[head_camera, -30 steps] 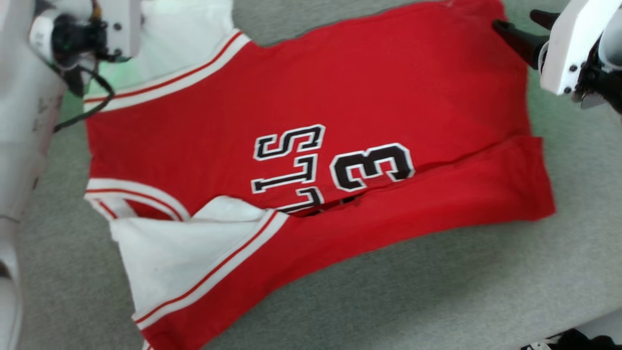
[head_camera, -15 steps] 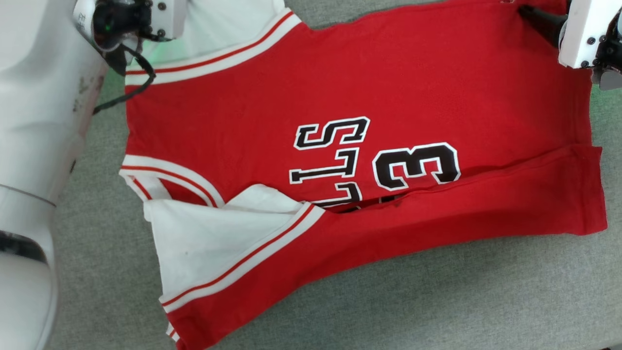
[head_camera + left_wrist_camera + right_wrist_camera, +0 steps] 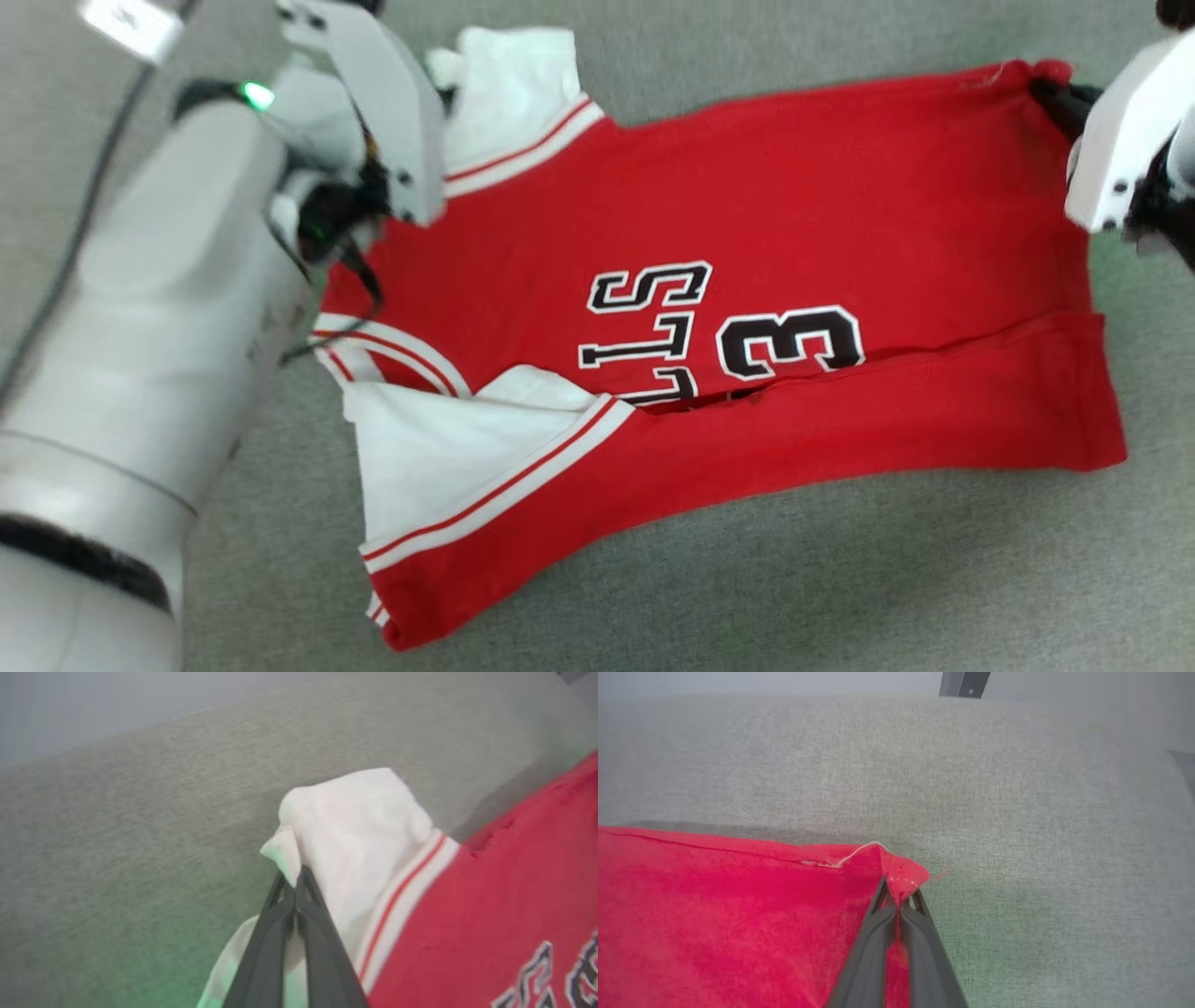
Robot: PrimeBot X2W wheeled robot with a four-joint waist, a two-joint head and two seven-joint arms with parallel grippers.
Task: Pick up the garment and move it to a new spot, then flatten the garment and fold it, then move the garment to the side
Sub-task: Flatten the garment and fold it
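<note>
The garment [image 3: 747,224], a red jersey with white sleeves and black-white lettering, lies on the grey surface with its near long side folded over the chest. My left gripper [image 3: 295,882] is shut on the far white sleeve [image 3: 355,826], pinching its edge. In the head view that sleeve [image 3: 513,84] sits at the top left beside my left wrist. My right gripper [image 3: 899,896] is shut on the far red hem corner [image 3: 903,875]. In the head view that corner [image 3: 1041,75] is at the top right, by the right gripper [image 3: 1050,93].
The grey fabric surface [image 3: 840,579] spreads wide on all sides of the jersey. My pale left forearm [image 3: 140,373] covers the left of the head view. A dark post [image 3: 964,683] stands beyond the surface's far edge.
The head view has shifted, so the jersey sits lower in the picture. Both grippers now hold the far sleeve and far hem corner slightly raised.
</note>
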